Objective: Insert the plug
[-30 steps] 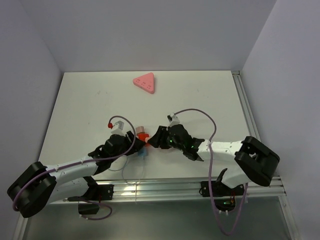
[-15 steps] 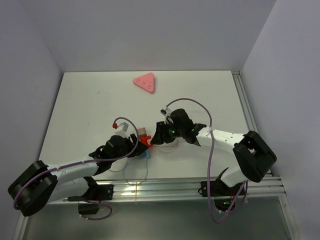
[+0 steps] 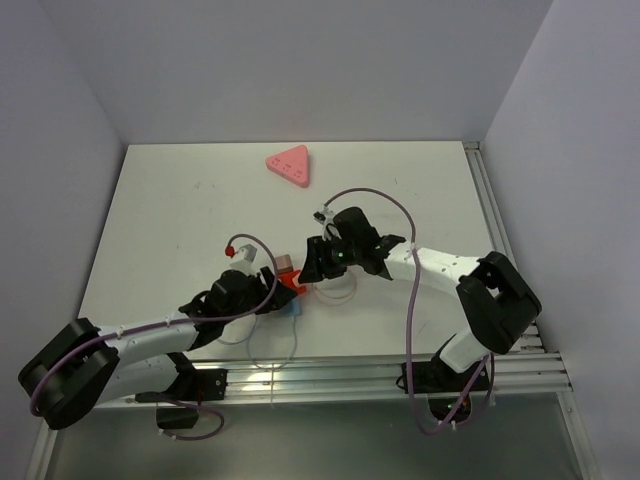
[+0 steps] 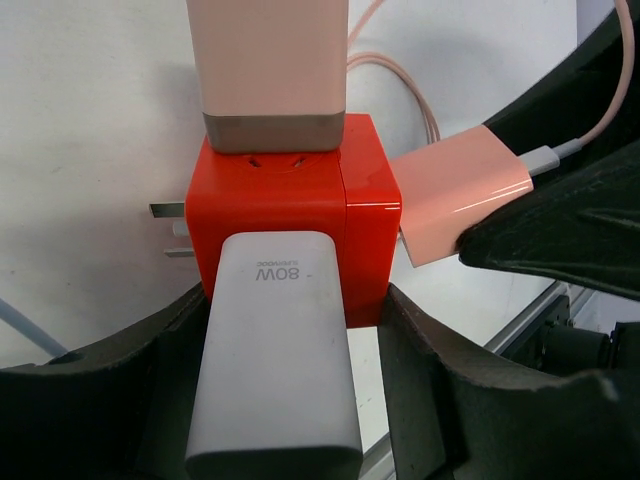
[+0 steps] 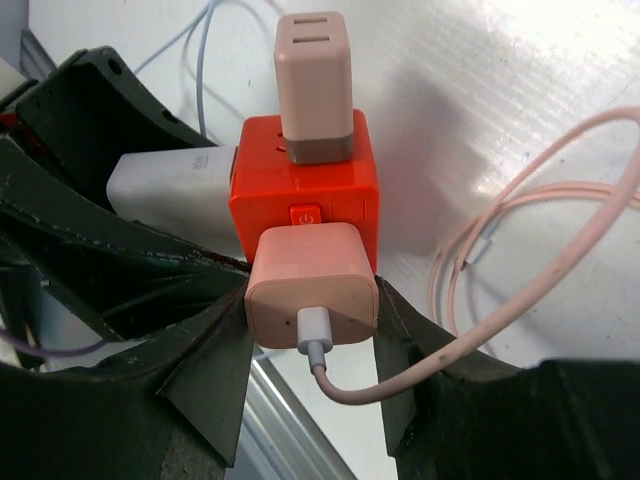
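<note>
A red socket cube (image 4: pixel 290 190) sits between the fingers of my left gripper (image 4: pixel 292 310), which is shut on its two sides. A white charger (image 4: pixel 275 340) sticks out of the cube toward the left wrist camera, and a pink charger (image 4: pixel 268 60) stands in its far face. My right gripper (image 5: pixel 312 310) is shut on the pink plug (image 5: pixel 312 285), with its cable (image 5: pixel 560 250) trailing right. The plug is pressed against the cube (image 5: pixel 300 180) just below the power button; its prongs are hidden. In the top view both grippers meet at the cube (image 3: pixel 290 277).
A pink triangular piece (image 3: pixel 290 165) lies at the back of the white table (image 3: pixel 160 220). Loops of pink cable (image 3: pixel 335 290) and a thin white lead (image 3: pixel 270 345) lie near the cube. An aluminium rail (image 3: pixel 350 375) runs along the front edge.
My right arm has turned its gripper, keeping the pink plug up against the cube's right side. The left gripper has kept its hold and shifted only slightly.
</note>
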### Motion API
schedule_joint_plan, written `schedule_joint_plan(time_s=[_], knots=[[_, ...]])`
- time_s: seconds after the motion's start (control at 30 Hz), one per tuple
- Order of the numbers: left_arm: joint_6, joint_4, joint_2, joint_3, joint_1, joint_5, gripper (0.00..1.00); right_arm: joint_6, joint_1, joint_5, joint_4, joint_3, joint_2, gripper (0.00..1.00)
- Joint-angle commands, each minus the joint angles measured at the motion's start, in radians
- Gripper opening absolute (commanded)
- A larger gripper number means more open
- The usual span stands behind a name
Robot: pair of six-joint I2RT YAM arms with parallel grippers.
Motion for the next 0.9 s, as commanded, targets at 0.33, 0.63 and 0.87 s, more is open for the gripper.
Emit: schedule_joint_plan(time_s=[0.33,0.63,0.87], knots=[[-0.013,-0.019,0.043,-0.005,-0.015,0.155,0.0,0.375,0.312,0.404,0.559,-0.343,0.029,0.0],[-0.005,-0.007,0.06,-0.014,-0.006,0.185,0.0,0.225,0.196,0.219,0.511,-0.281,0.102,0.0],[0.039,-0.129,0.032,0.032,-0.006,0.135,0.0,0.131,0.122,0.05,0.427,-0.207,0.09,0.0]])
